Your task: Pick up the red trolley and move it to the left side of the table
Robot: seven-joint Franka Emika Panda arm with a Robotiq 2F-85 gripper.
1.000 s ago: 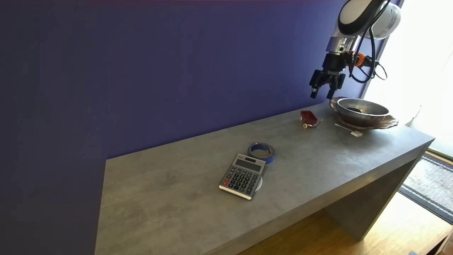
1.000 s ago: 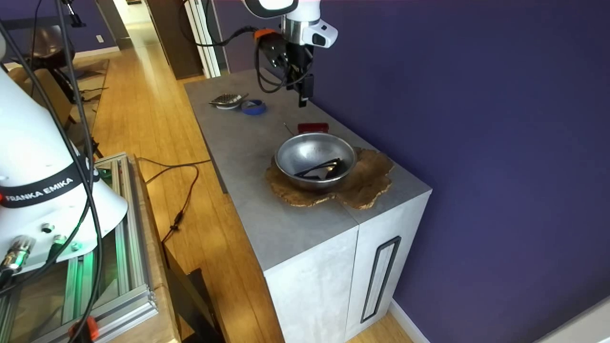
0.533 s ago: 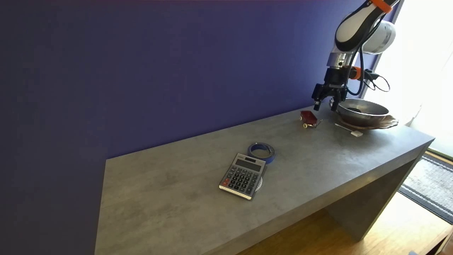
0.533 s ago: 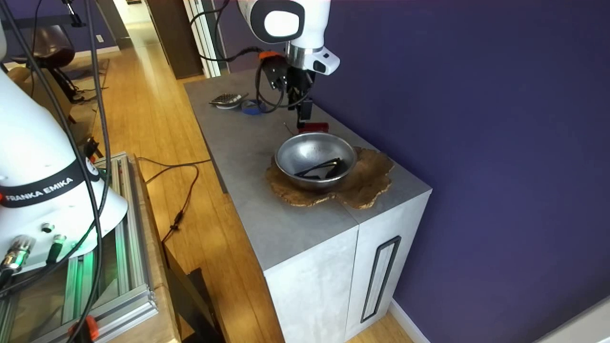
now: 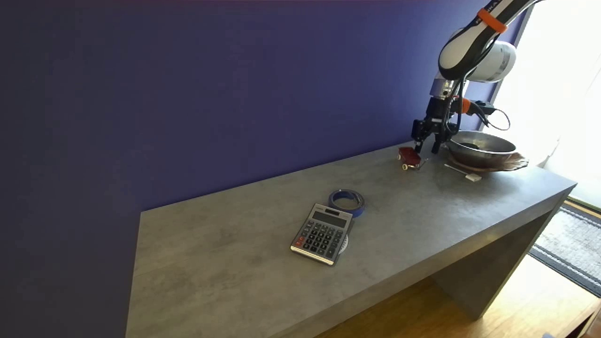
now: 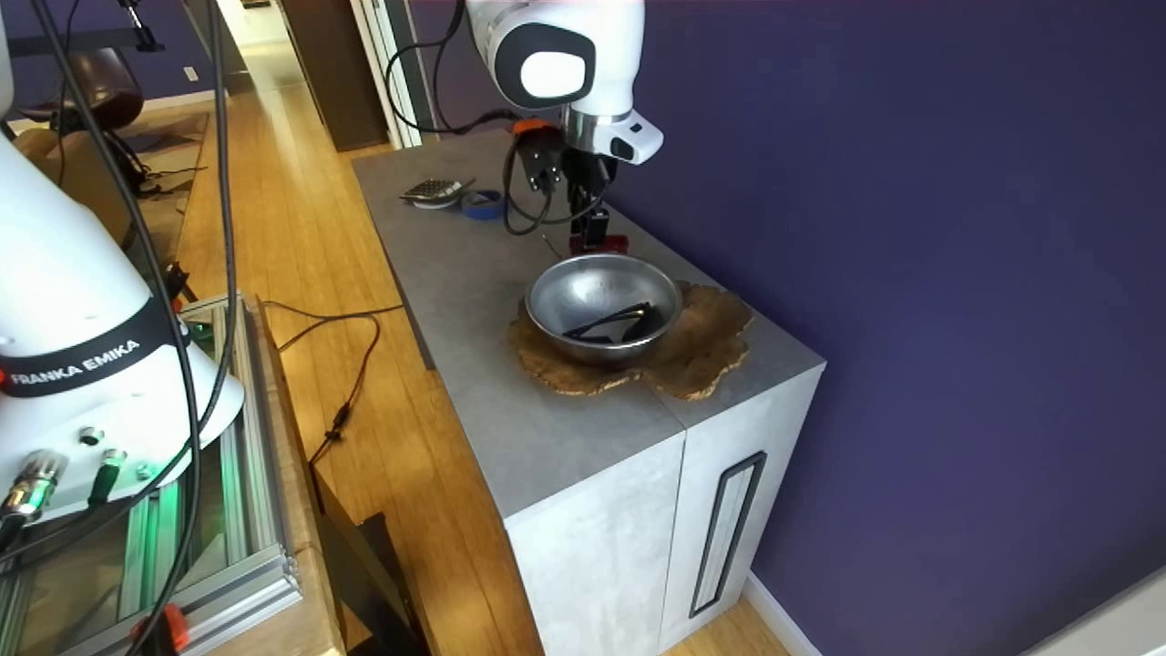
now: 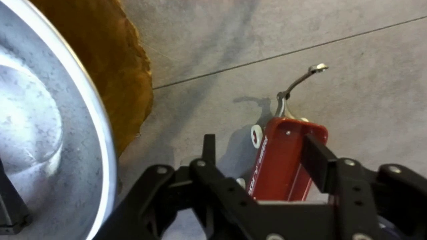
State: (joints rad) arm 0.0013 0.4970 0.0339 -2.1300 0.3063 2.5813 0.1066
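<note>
The red trolley [image 7: 282, 160] is a small wagon with white wheels and a thin metal handle. It stands upright on the grey table [image 5: 225, 258], near the wall and beside the bowl; it also shows in both exterior views [image 5: 410, 157] [image 6: 614, 244]. My gripper [image 7: 259, 141] is open and empty, low over the trolley. In the wrist view one finger overlaps the trolley's tray near its right rim, and the other is over the table left of it. The gripper's body hides the trolley's rear end. The gripper also shows in both exterior views [image 5: 426, 149] [image 6: 590, 235].
A metal bowl [image 5: 483, 144] with dark items sits on a wooden slab [image 6: 706, 351] close beside the gripper. A small white-ended item [image 5: 473, 177] lies near the trolley. Blue tape [image 5: 358, 211] and a calculator [image 5: 324, 232] lie further along. A purple wall [image 5: 281, 94] runs behind.
My gripper has come down from well above the table to just over the trolley, and has begun to close. The trolley and other objects have not moved.
</note>
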